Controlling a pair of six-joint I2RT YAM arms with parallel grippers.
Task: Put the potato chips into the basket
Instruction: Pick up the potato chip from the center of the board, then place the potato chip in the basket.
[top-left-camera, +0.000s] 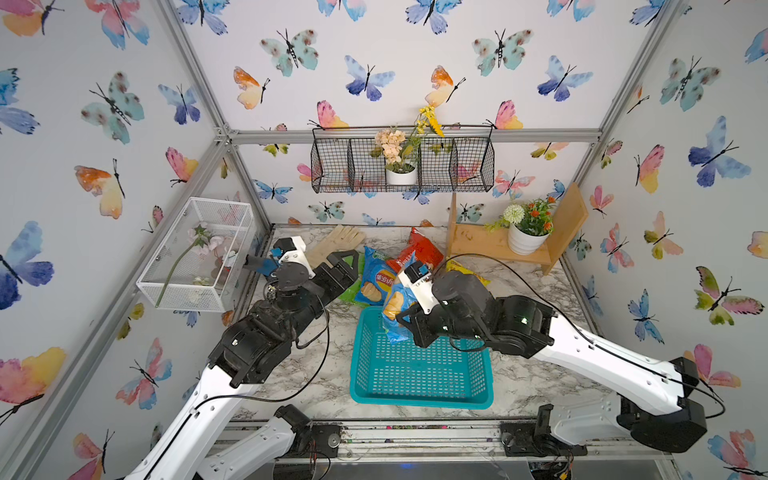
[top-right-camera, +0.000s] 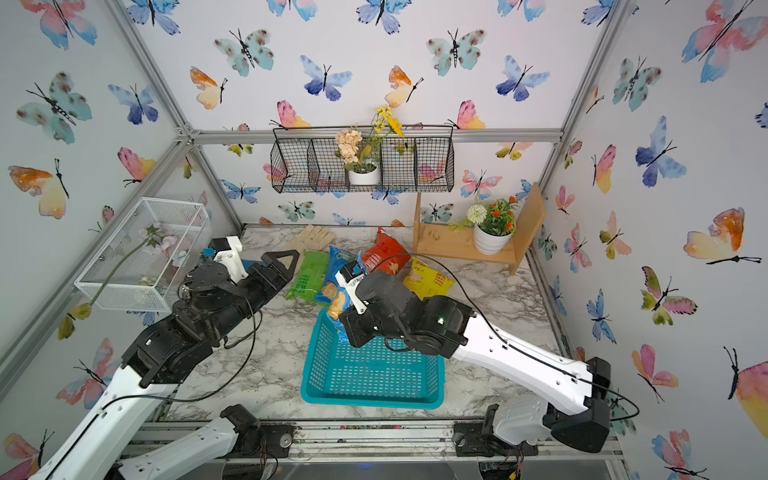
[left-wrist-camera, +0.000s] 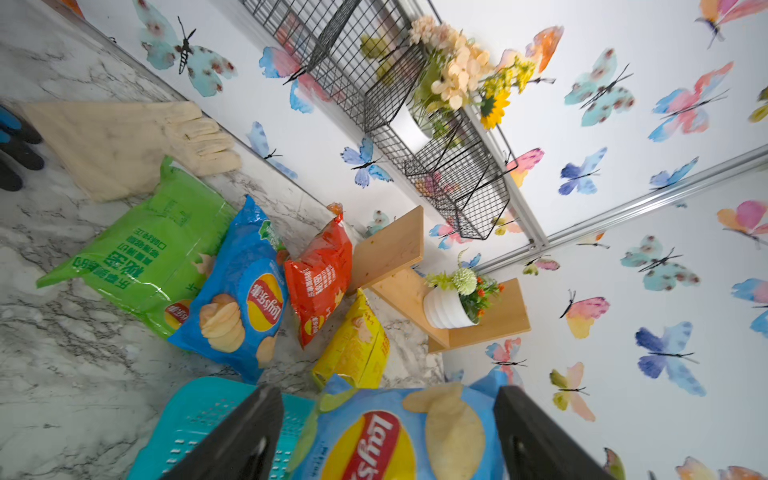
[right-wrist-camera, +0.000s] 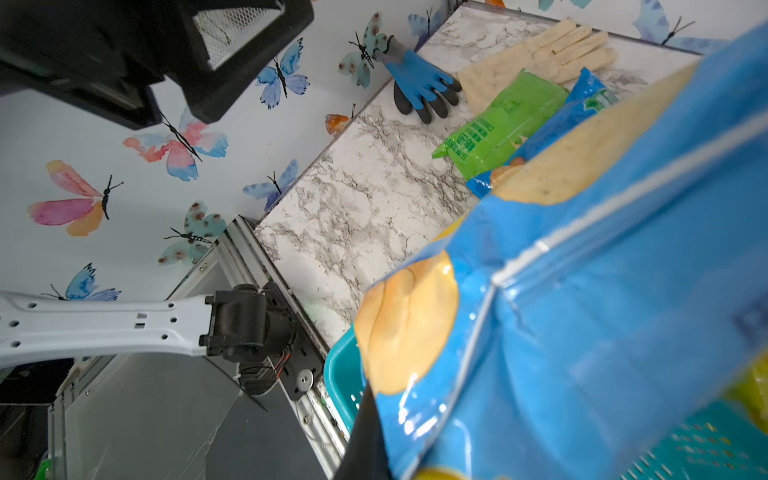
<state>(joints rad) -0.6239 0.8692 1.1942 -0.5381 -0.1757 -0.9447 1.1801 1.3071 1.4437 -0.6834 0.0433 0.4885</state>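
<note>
The right gripper (top-left-camera: 406, 323) is clamping the light-blue bag (top-left-camera: 395, 309), dangling it over the basket (top-left-camera: 419, 401) at its far rim — probably to drop it inside. The left gripper (top-left-camera: 350, 266) is standing wide and empty beside it — the green bag (left-wrist-camera: 141, 253), dark-blue bag (left-wrist-camera: 241, 291), red bag (left-wrist-camera: 320, 278) and yellow bag (left-wrist-camera: 357, 345) are lying beyond the basket.

Glossy foil potato chips (left-wrist-camera: 241, 291), perforated plastic basket (top-left-camera: 415, 401)
</note>
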